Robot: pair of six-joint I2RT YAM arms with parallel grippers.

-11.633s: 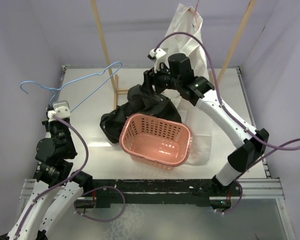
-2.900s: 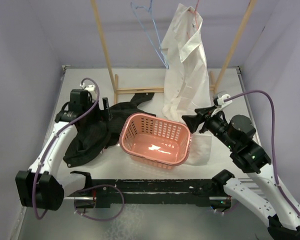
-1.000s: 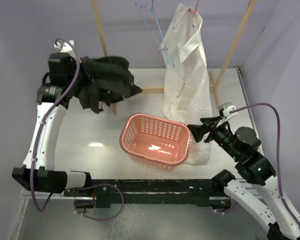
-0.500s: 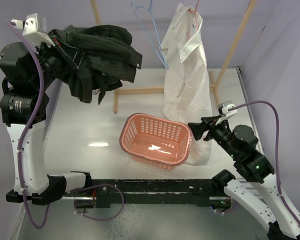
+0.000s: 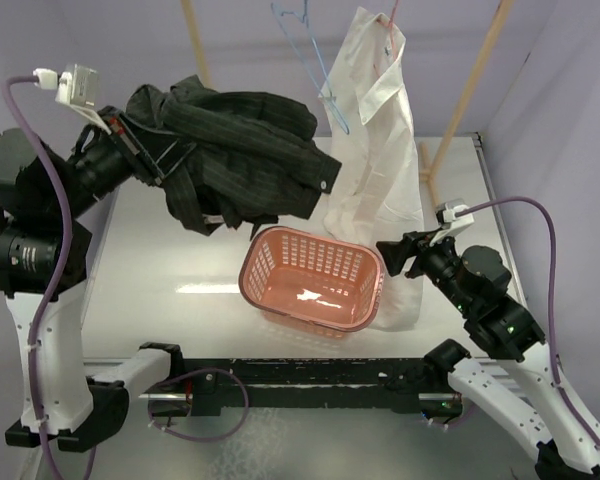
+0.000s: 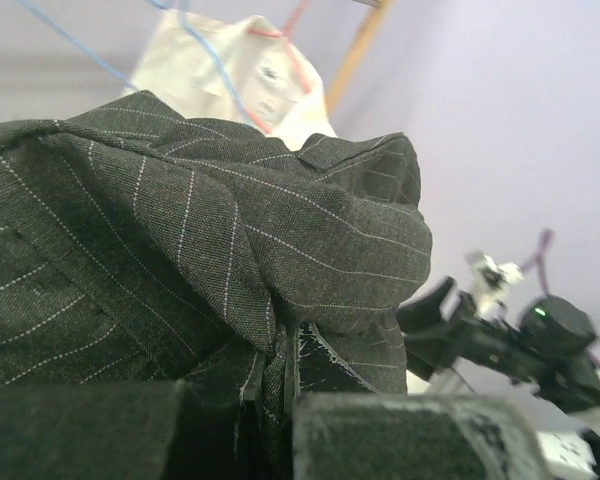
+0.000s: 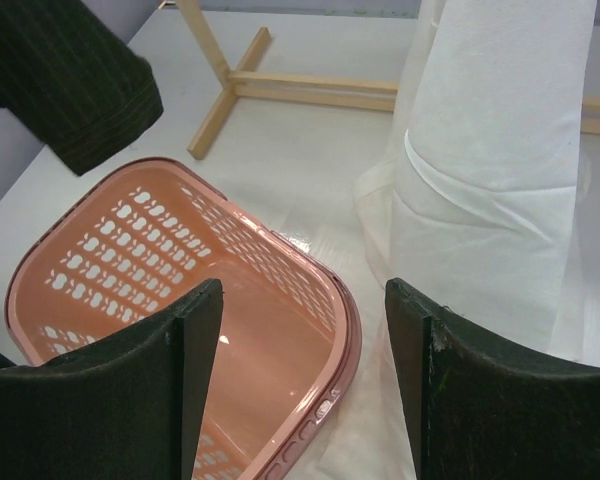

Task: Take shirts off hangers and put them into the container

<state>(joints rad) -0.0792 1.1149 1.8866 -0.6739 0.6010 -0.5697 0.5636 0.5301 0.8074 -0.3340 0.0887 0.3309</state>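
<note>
The black pinstriped shirt (image 5: 245, 150) hangs bunched in the air, up left of the salmon-pink basket (image 5: 325, 258), one cuff dangling near the basket's far rim. My left gripper (image 5: 145, 158) is raised and shut on that shirt; in the left wrist view the cloth (image 6: 180, 250) fills the left and middle of the frame, pinched at the left gripper (image 6: 285, 400). The white shirt (image 5: 375, 160) still hangs on the pink hanger (image 5: 390, 15), its tail on the table. The light blue hanger (image 5: 310, 50) hangs bare beside it. My right gripper (image 5: 392, 256) is open by the basket's right rim (image 7: 330, 300), nothing between its fingers (image 7: 305, 340).
Two wooden rack poles (image 5: 195, 40) (image 5: 480, 70) rise at the back, with the rack's wooden foot (image 7: 310, 90) on the table behind the basket. Purple walls close in both sides. The white shirt's tail (image 7: 500, 200) lies by my right gripper.
My left arm has lifted the black shirt up off the table. The right arm has moved from behind the basket to its right side.
</note>
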